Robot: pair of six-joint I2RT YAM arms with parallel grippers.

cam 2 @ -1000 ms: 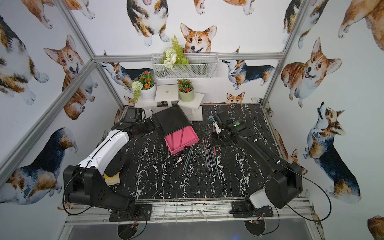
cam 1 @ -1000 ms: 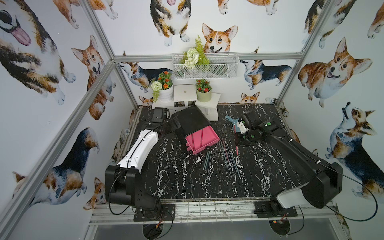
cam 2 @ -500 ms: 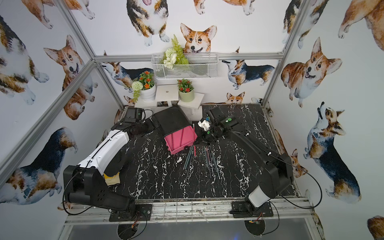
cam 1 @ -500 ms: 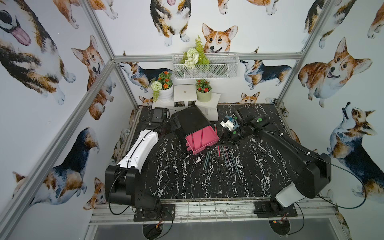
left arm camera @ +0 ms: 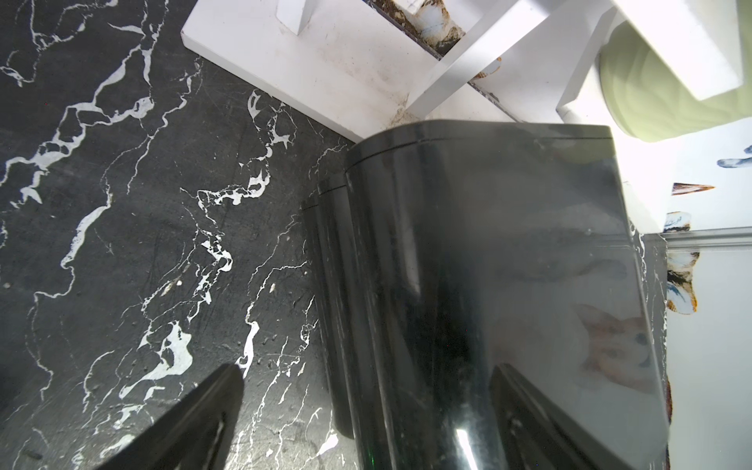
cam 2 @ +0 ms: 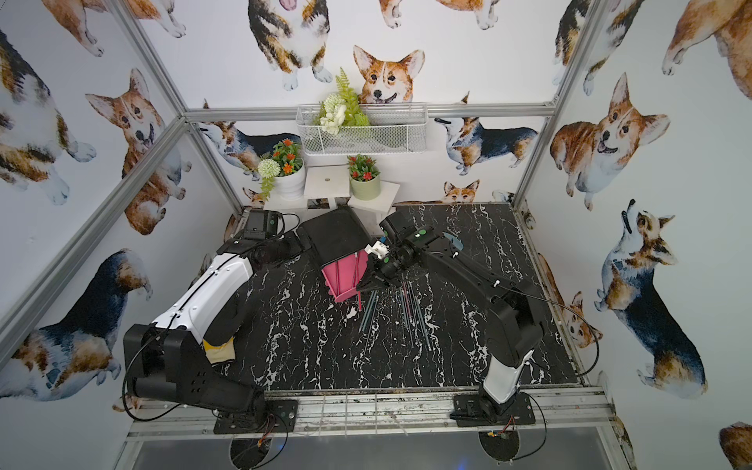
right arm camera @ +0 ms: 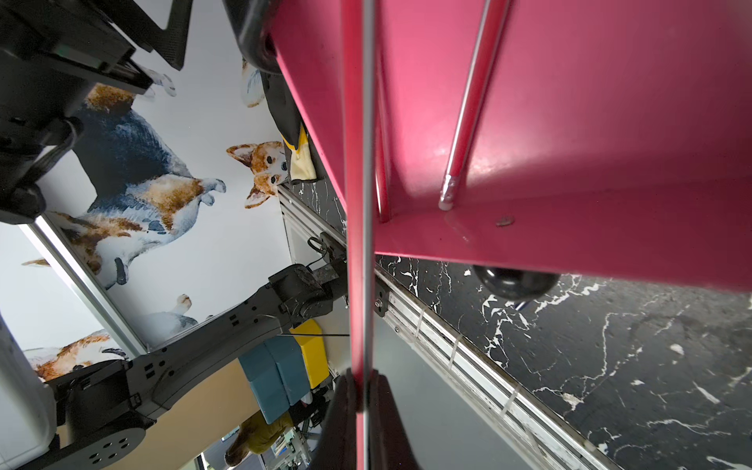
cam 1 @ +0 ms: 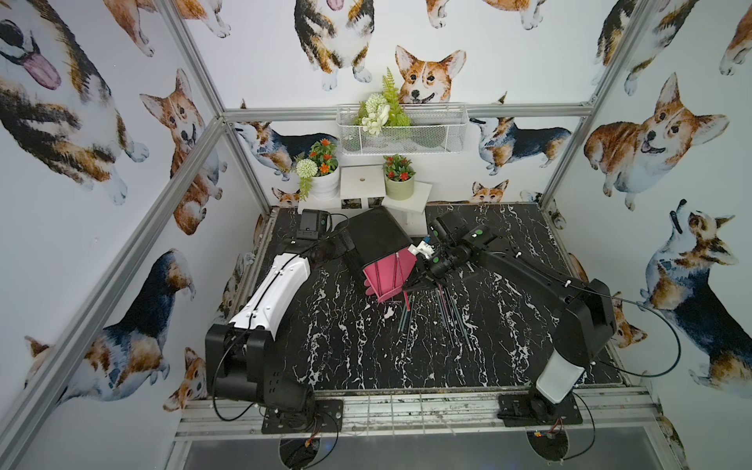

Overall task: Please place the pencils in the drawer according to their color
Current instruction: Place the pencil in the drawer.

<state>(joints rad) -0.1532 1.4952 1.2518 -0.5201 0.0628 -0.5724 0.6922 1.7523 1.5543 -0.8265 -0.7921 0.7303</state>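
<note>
The drawer [cam 1: 374, 236] is a black chest at the back of the table, with its top pink tray [cam 1: 386, 280] pulled out; two red pencils [cam 1: 396, 266] lie in it. My right gripper [cam 1: 407, 289] [cam 2: 360, 289] is shut on a red pencil [right arm camera: 358, 203] at the tray's front right corner, the pencil's end reaching over the tray [right arm camera: 569, 122]. Teal, red and dark pencils [cam 1: 451, 313] lie loose on the table to the right. My left gripper [left arm camera: 366, 370] stands wide open astride the chest's side, one finger over the table, one over the glossy top.
White stands with flower pots [cam 1: 401, 185] crowd the back edge right behind the chest. The small black block at the back left is part of my left wrist. A yellow cloth [cam 2: 219, 350] lies under the left arm. The open tray's black knob [right arm camera: 514, 280] overhangs the table.
My right gripper has carried the red pencil leftward from above the loose pencils to the open pink tray. The left arm and the chest have stayed put.
</note>
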